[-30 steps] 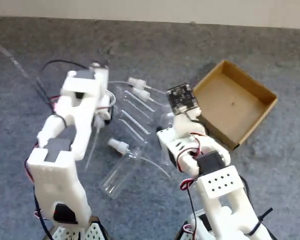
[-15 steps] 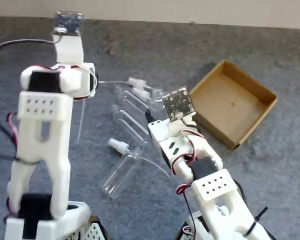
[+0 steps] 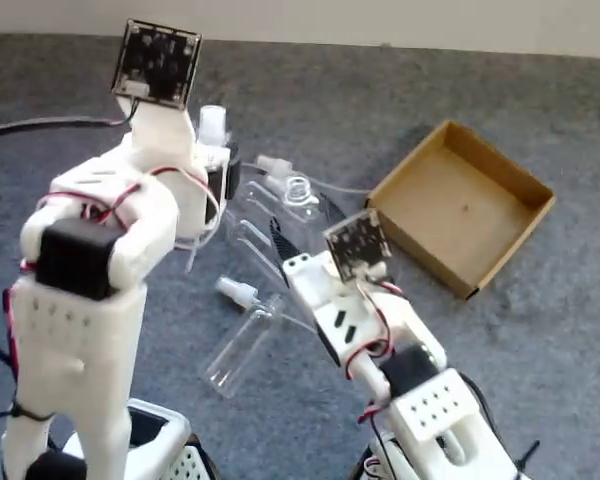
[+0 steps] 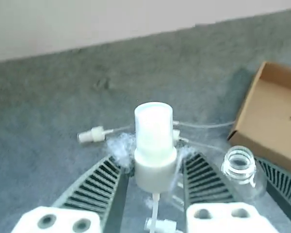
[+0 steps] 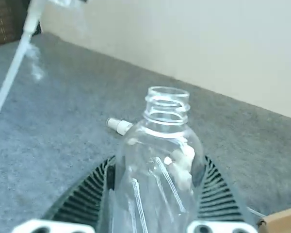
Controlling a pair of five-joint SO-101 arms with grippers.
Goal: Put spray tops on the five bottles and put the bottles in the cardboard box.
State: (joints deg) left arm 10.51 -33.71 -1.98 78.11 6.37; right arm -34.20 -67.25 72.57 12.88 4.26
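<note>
Pointing mouth-up, the bottle (image 5: 166, 145) (held lengthwise) sits in the right tool (image 5: 157, 172).

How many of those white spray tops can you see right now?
5. One spray top is in the left gripper, raised; three more tops lie farther back on the carpet; a fifth top lies by a lying bottle. Others may be hidden.

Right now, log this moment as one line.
left gripper: shut on spray top | right gripper: shut on bottle | bottle: no top yet
</note>
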